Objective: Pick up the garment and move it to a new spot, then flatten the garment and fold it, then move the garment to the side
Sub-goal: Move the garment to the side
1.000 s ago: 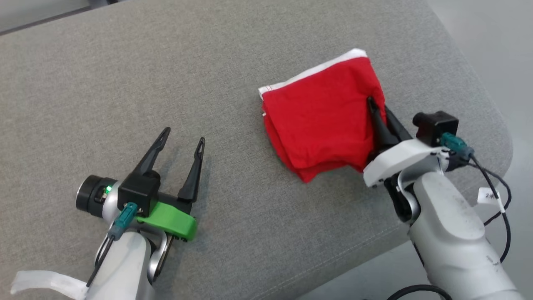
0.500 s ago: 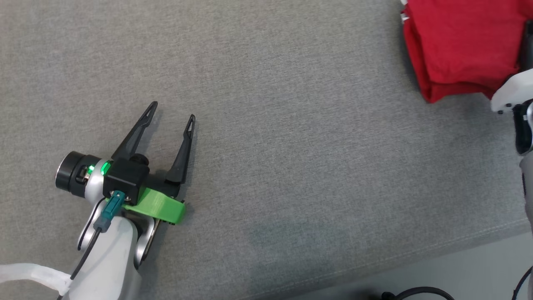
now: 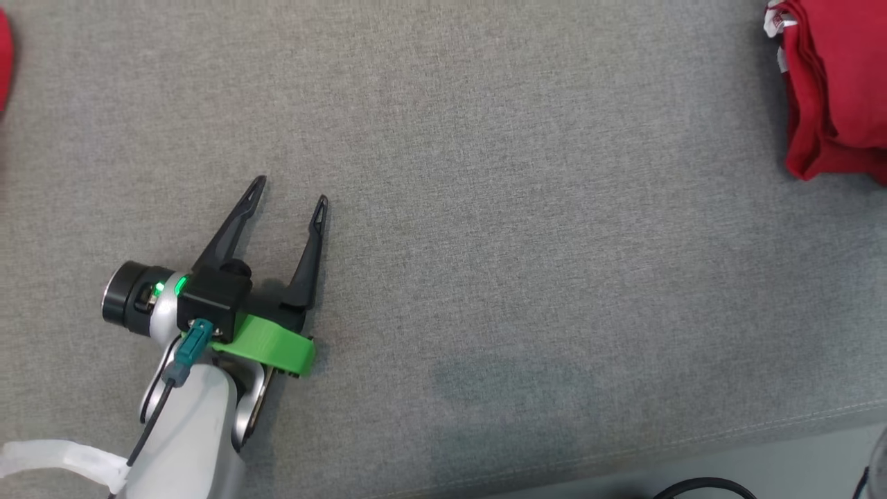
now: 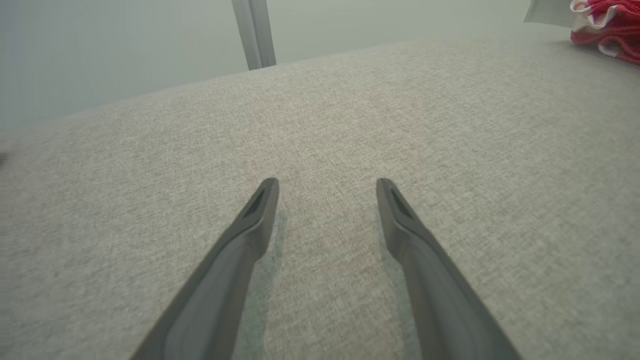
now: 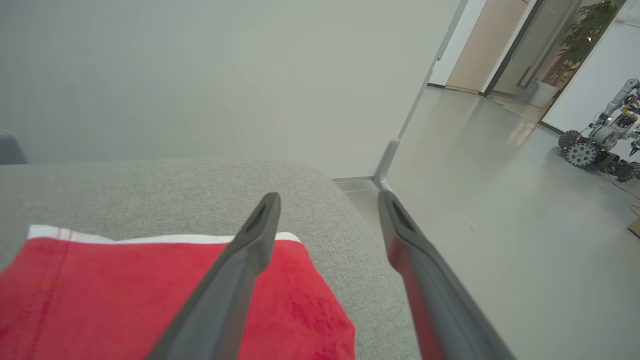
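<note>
A broad grey upholstered surface (image 3: 527, 229) lay largely bare. Its stitched front edge ran along the lower right of the head view, with pale floor (image 3: 783, 464) below it. In the right wrist view the surface ended in a rounded corner, beyond which open floor stretched toward a doorway. The folded red garment (image 3: 838, 83) sat at the surface's right end, near that corner and cut off by the head view's frame. A wide stretch of empty fabric separated it from the left gripper (image 3: 290, 191). That gripper rested low over the surface at the lower left, its two dark fingers spread with nothing between them. The right gripper (image 5: 328, 197) was likewise spread and empty. One of its fingers crossed the red cloth (image 5: 125, 300) in its own view, and the other crossed the corner and floor; whether either touched could not be told. The garment lay flat in stacked layers, with a white band along its far edge.
</note>
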